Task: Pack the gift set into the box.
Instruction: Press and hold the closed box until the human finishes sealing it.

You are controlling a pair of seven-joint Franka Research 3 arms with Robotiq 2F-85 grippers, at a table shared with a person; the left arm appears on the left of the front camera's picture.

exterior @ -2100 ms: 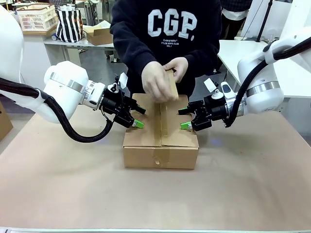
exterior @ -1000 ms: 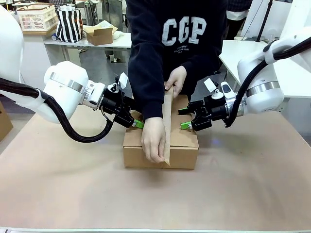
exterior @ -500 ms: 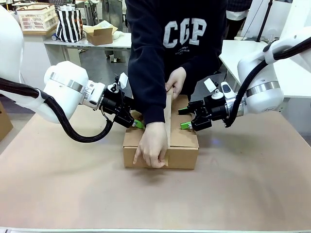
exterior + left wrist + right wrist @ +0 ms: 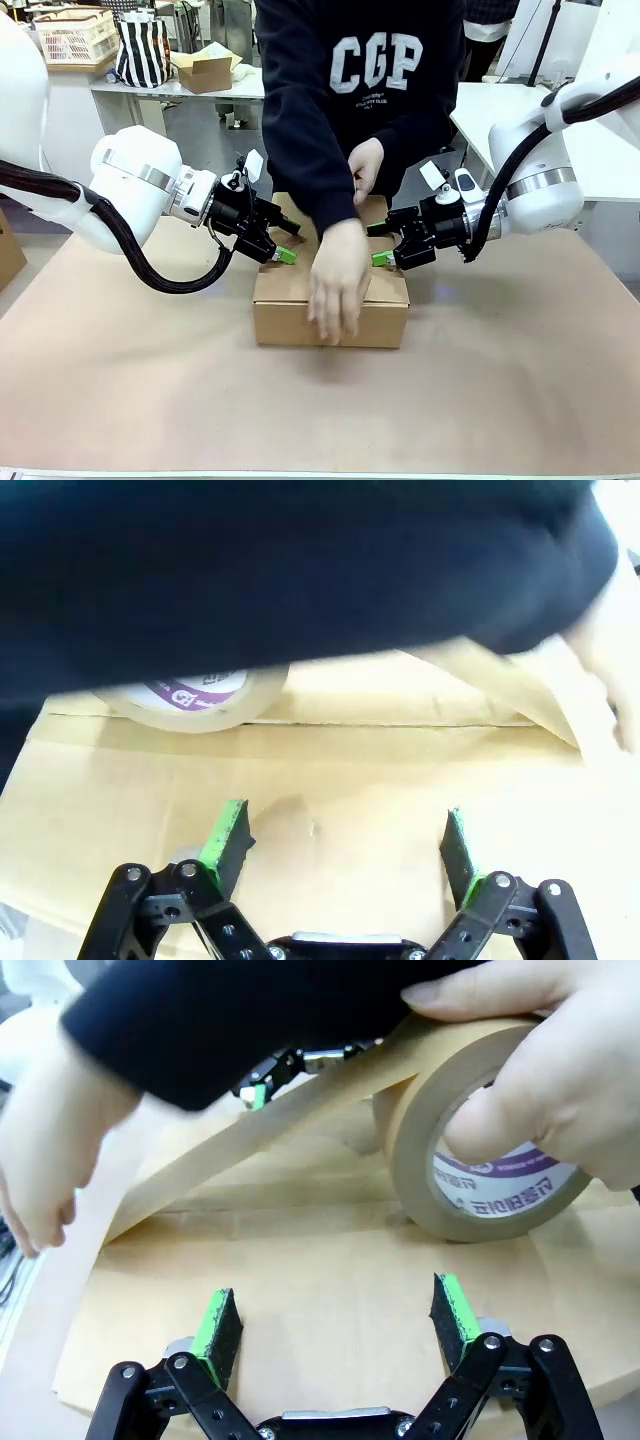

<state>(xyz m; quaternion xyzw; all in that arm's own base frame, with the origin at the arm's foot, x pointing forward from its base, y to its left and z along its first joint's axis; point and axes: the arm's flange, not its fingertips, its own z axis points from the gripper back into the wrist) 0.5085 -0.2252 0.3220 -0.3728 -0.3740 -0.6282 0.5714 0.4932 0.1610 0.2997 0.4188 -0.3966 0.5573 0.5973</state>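
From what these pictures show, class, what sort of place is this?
Probably a robotics lab or workshop set up for packing trials. Two white robot arms flank a plain brown cardboard box on a paper-covered table, and behind stand worktables holding a cream plastic crate and a smaller open carton.

Front view: fixed between the arms, facing twelve o'clock across the table [image 4: 520, 400] toward the person. Wrist views: close over the box [image 4: 290, 320] top from nine and three o'clock, facing inward, sharing the tape roll [image 4: 480, 1175].
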